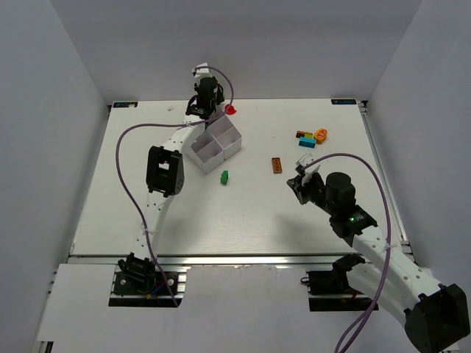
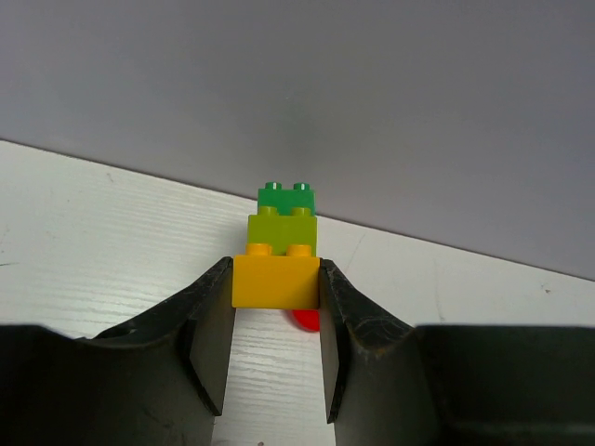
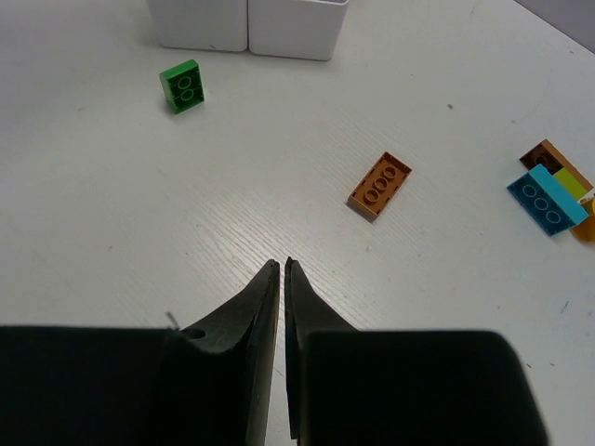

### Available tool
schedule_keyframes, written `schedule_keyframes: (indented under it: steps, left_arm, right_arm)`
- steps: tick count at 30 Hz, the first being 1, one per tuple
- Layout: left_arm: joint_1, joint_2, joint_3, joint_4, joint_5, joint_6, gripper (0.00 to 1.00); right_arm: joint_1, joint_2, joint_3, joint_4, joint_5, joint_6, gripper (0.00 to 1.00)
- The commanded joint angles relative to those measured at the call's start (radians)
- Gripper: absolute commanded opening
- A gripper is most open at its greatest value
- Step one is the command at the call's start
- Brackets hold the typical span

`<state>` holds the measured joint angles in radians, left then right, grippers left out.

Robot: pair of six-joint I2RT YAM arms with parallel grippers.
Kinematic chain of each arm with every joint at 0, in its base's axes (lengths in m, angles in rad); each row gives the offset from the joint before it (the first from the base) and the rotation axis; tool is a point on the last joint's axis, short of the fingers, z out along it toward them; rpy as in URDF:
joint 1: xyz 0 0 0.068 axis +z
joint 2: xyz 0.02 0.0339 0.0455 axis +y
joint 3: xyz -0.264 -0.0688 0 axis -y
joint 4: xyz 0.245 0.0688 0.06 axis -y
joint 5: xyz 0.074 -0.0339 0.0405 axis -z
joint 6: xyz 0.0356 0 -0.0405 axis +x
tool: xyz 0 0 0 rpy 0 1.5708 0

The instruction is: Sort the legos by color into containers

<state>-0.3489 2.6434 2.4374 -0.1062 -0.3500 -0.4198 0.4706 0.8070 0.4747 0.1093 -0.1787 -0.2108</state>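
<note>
Top external view: the smooth white four-compartment tray point(image 1: 217, 142) stands on the table point(image 1: 147, 213), just beside the left tool point(image 1: 210, 109); a green brick point(image 1: 224, 176) lies near. Left wrist view: this tool clamps a studded stack point(image 2: 282, 228), yellow brick point(image 2: 276, 282) under lime and green. Right wrist view: the right tool point(image 3: 281, 268) is closed, empty; a brown brick lies near.

Red piece point(image 2: 307, 320) was mostly hidden behind yellow brick point(image 2: 276, 281); shape could not be told. Tray point(image 3: 246, 23) was cut off by top edge of right wrist view. Orange piece point(image 3: 586, 229) was cropped at that view's right edge.
</note>
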Motion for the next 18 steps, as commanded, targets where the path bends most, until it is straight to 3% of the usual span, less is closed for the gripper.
schedule_keyframes:
  steps: [1,18]
  left_arm:
    - [0.001,-0.019,0.025,-0.001,0.023,-0.004,0.0]
    - [0.005,-0.026,0.018,-0.009,0.023,0.019,0.0]
  right_arm:
    - [-0.007,0.001,-0.007,0.056,-0.007,0.014,0.12]
    - [-0.021,-0.002,-0.011,0.059,-0.013,0.03,0.12]
